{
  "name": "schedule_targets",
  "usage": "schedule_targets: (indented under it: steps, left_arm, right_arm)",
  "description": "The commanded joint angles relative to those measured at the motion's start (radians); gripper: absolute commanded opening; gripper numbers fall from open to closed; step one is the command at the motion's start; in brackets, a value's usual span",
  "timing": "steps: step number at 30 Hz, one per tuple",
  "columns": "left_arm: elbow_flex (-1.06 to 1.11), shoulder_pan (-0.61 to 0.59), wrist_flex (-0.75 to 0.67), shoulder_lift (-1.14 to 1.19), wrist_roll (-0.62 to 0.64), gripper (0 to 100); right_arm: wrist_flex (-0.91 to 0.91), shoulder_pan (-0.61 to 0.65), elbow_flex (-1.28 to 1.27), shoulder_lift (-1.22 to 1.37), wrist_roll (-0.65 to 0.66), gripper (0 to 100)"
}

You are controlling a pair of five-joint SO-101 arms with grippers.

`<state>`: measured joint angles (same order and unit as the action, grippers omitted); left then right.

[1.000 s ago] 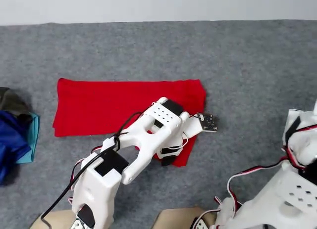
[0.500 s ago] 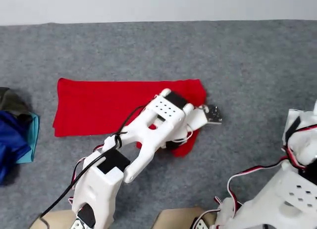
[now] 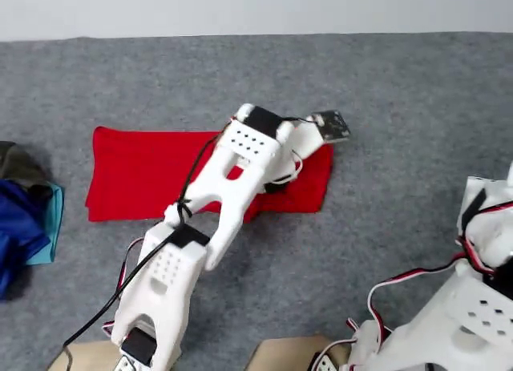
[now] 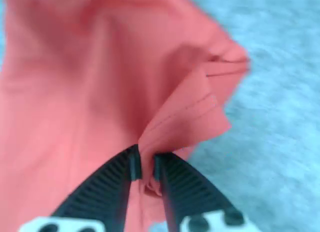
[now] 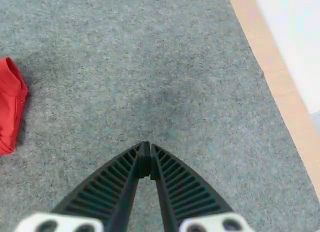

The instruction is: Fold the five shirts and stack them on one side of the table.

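A red shirt (image 3: 152, 175) lies spread on the grey mat in the middle of the table, its right part doubled over. My left gripper (image 4: 146, 168) is shut on a bunched fold of the red shirt (image 4: 90, 91). In the high view the left arm (image 3: 240, 171) stretches over the shirt's right end and hides the grip. My right gripper (image 5: 146, 164) is shut with nothing in it, high over bare mat at the table's right side. The red shirt's edge (image 5: 10, 106) shows off to one side of it.
A pile of other shirts, dark blue, teal and olive (image 3: 24, 211), sits at the table's left edge. The right arm's white body (image 3: 473, 283) fills the near right corner. The tan table edge (image 5: 272, 66) runs close to the right gripper.
The left arm has swung away from the near edge, carrying the shirt's near right flap up and over onto the rest of the shirt. The right arm has not moved.
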<state>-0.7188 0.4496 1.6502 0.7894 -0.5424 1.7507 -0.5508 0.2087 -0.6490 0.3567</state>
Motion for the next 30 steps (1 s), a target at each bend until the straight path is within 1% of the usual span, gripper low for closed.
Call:
schedule_targets:
  steps: [1,6,10,12,16,21,25,30]
  left_arm:
    - [-0.173,-0.034,0.034,0.064,-0.009,1]
    - [-0.354,-0.057,0.08,0.169,-0.023,2]
    - [-0.427,-0.092,0.078,0.207,-0.02,9]
    - [-0.449,-0.109,0.077,0.216,-0.02,11]
    - [-0.461,-0.13,0.075,0.219,-0.026,12]
    - [-0.46,-0.153,0.075,0.221,-0.072,12]
    - [-0.466,-0.166,0.08,0.209,-0.074,11]
    - [-0.469,-0.169,0.106,0.132,-0.068,11]
  right_arm:
    - [-0.001,-0.01,0.0,-0.021,0.011,1.3]
    - [-0.001,-0.01,-0.005,-0.019,0.011,1.3]
    - [-0.001,-0.01,-0.04,-0.022,0.011,1.3]
    - [-0.001,-0.01,-0.049,-0.025,0.011,1.3]
    - [-0.001,-0.01,-0.052,-0.027,0.011,1.3]
    - [-0.001,-0.01,-0.052,-0.022,0.011,1.3]
    - [-0.001,-0.01,-0.052,-0.022,0.011,1.4]
    - [-0.001,-0.01,-0.052,-0.022,0.011,1.4]
